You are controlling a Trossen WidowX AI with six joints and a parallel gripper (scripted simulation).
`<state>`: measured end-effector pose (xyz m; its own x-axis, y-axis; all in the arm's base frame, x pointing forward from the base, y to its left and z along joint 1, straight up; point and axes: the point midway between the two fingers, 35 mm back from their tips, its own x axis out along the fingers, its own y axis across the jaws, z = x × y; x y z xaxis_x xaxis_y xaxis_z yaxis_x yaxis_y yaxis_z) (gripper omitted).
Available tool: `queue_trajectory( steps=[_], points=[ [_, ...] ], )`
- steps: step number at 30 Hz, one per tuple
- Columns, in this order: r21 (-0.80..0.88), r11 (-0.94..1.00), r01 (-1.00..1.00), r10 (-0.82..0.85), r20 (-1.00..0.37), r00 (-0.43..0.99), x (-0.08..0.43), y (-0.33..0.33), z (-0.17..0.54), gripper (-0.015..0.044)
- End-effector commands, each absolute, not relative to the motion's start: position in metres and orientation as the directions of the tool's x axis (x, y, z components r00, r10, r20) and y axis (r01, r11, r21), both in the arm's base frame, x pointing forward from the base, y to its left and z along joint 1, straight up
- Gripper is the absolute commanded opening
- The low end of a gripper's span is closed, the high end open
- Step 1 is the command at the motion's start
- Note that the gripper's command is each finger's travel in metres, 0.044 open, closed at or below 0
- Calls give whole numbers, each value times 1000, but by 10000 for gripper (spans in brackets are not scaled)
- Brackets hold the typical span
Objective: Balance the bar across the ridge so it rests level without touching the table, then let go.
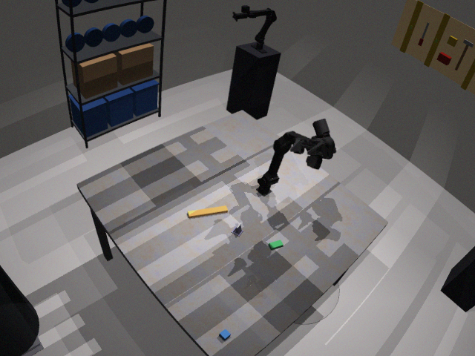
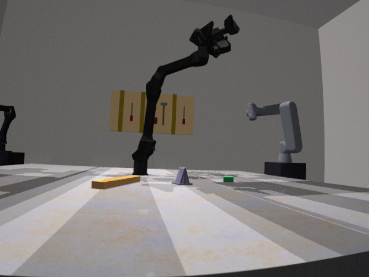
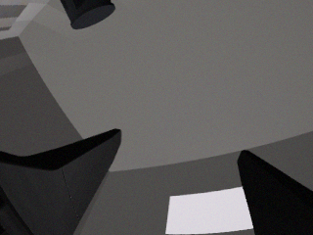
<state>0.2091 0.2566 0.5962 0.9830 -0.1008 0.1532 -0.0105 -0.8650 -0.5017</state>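
The orange-yellow bar (image 1: 208, 211) (image 2: 116, 181) lies flat on the table (image 1: 126, 230) (image 2: 208, 238), apart from the ridge. The small grey-violet ridge (image 1: 238, 230) (image 2: 182, 176) stands upright on its thin base, between the bar and a green block, with nothing across its top. My gripper (image 1: 318, 144) (image 2: 222, 24) (image 3: 182, 147) is open and empty, raised high above the table and well away from the bar. The wrist view shows its two fingers wide apart against the room's walls; neither bar nor ridge shows there.
The green block (image 1: 276, 244) (image 2: 228, 179) lies on the table on the other side of the ridge from the bar. A small blue block (image 1: 224, 334) lies near the table's near corner in the top view. Shelves, other arms on pedestals and a tool board stand beyond the table.
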Motion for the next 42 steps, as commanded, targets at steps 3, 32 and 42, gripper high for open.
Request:
queue_trajectory(
  steps=[3,32,42],
  points=[
    [-453,-891,-21,-107,166,980,215,255,596,321],
    [776,-611,-153,-79,133,988,363,264,515,315],
    [975,-223,-18,-82,0,997,416,241,462,315]
  ],
)
